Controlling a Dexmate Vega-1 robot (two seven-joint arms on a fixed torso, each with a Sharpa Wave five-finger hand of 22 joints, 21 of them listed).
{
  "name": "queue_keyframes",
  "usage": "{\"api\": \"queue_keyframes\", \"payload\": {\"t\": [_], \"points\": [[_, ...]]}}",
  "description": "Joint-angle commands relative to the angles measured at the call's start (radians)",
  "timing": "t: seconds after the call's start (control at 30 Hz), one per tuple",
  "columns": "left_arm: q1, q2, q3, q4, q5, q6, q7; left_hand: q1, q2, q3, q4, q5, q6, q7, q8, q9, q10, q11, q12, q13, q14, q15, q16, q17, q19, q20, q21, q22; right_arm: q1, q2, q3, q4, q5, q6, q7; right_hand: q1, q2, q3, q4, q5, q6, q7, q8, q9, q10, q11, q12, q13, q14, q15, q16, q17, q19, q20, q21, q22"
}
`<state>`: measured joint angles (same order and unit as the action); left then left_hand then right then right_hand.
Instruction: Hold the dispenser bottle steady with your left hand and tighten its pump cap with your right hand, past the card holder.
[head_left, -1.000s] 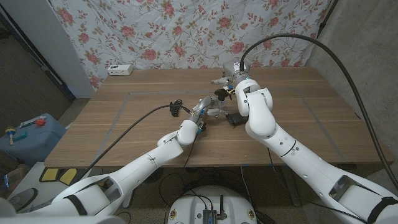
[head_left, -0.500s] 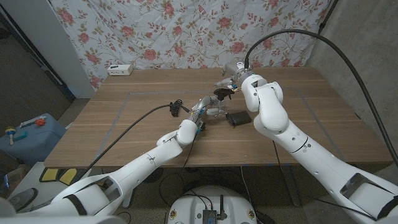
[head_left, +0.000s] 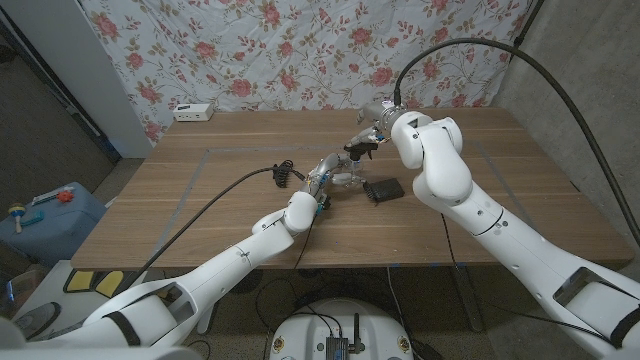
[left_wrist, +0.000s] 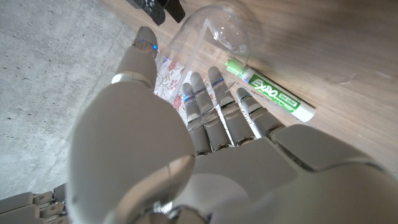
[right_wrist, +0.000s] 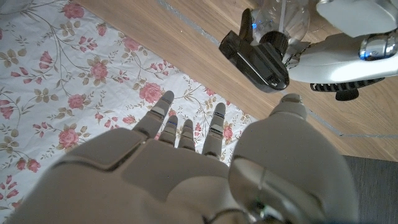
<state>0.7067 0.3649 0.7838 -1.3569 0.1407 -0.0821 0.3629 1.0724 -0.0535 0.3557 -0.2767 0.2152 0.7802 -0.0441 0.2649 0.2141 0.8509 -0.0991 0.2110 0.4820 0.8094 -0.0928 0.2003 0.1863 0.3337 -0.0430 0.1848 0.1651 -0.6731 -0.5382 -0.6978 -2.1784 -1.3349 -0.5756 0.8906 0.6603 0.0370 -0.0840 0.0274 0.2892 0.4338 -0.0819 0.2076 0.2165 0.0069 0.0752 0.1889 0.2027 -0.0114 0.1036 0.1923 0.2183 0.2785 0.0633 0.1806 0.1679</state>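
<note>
The dispenser bottle (head_left: 343, 178), mid-table, is gripped by the left hand (head_left: 325, 178), fingers (left_wrist: 208, 106) wrapped round its clear body. That grip should be kept firm while the empty, spread right hand (head_left: 366, 138), just beyond, is brought onto the pump cap (right_wrist: 272, 38). The card holder (head_left: 382, 189) lies beside. A green marker (left_wrist: 270, 94) is revealed by the left wrist view.

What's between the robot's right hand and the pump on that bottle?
Nothing but bare table: the right wrist view shows wood between the spread right hand and the black pump cap on the bottle.
</note>
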Motion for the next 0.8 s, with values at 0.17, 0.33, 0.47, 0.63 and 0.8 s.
{"api": "queue_keyframes", "payload": {"t": [0.17, 0.33, 0.47, 0.63, 0.8], "points": [[-0.006, -0.009, 0.004, 0.011, -0.001, 0.006, 0.002, -0.157, 0.176, 0.13, 0.134, -0.002, 0.178, -0.015, 0.005, 0.001, 0.005, -0.004, 0.006, 0.004, 0.008, -0.051, 0.002, 0.0, 0.0, -0.039, 0.004, 0.003, -0.022, 0.042, -0.023, 0.02, -0.125, -0.035, 0.043, -0.018, 0.002, -0.013, -0.002, 0.009, 0.127, 0.015, 0.045, 0.001, 0.073, 0.002, 0.03, 0.004, 0.039, -0.02, 0.024, -0.002, 0.035, -0.018, 0.016, 0.002], [-0.009, -0.012, 0.004, 0.018, -0.002, 0.004, 0.005, -0.159, 0.176, 0.131, 0.134, -0.001, 0.178, -0.016, 0.006, 0.001, 0.004, -0.004, 0.005, 0.004, 0.009, -0.05, 0.001, 0.0, 0.0, -0.039, 0.004, 0.003, -0.042, 0.062, -0.023, 0.041, -0.171, -0.046, 0.022, -0.018, 0.002, -0.014, -0.005, 0.013, 0.193, 0.019, 0.064, -0.001, 0.123, 0.0, 0.043, 0.003, 0.074, -0.035, 0.035, -0.004, 0.065, -0.024, 0.022, 0.002], [-0.011, -0.015, 0.005, 0.023, -0.003, 0.001, 0.006, -0.162, 0.177, 0.131, 0.135, -0.001, 0.177, -0.02, 0.005, 0.001, 0.005, -0.004, 0.005, 0.005, 0.009, -0.05, 0.001, 0.0, -0.001, -0.038, 0.004, 0.003, -0.052, 0.075, -0.017, 0.052, -0.191, -0.045, 0.023, -0.017, 0.004, -0.014, -0.007, 0.015, 0.221, 0.019, 0.072, -0.002, 0.143, 0.0, 0.047, 0.002, 0.094, -0.044, 0.04, -0.004, 0.078, -0.028, 0.024, 0.002], [-0.013, -0.017, 0.007, 0.027, -0.003, 0.001, 0.006, -0.166, 0.178, 0.131, 0.136, -0.001, 0.176, -0.019, 0.005, 0.001, 0.002, -0.003, 0.004, 0.005, 0.008, -0.048, 0.001, 0.0, -0.001, -0.038, 0.004, 0.003, -0.064, 0.089, -0.017, 0.069, -0.227, -0.042, 0.009, -0.02, 0.005, -0.017, -0.007, 0.017, 0.296, 0.017, 0.094, -0.004, 0.188, -0.009, 0.056, 0.001, 0.125, -0.058, 0.047, -0.005, 0.097, -0.027, 0.024, 0.002], [-0.014, -0.018, 0.006, 0.028, -0.004, 0.003, 0.009, -0.167, 0.179, 0.132, 0.136, 0.0, 0.175, -0.018, 0.005, 0.001, 0.002, -0.003, 0.004, 0.005, 0.009, -0.049, 0.001, 0.0, 0.0, -0.037, 0.004, 0.003, -0.076, 0.102, -0.011, 0.079, -0.248, -0.041, -0.006, -0.021, 0.008, -0.017, -0.009, 0.019, 0.363, 0.016, 0.113, -0.006, 0.224, -0.014, 0.061, 0.001, 0.154, -0.074, 0.053, -0.006, 0.115, -0.032, 0.024, 0.002]]}}
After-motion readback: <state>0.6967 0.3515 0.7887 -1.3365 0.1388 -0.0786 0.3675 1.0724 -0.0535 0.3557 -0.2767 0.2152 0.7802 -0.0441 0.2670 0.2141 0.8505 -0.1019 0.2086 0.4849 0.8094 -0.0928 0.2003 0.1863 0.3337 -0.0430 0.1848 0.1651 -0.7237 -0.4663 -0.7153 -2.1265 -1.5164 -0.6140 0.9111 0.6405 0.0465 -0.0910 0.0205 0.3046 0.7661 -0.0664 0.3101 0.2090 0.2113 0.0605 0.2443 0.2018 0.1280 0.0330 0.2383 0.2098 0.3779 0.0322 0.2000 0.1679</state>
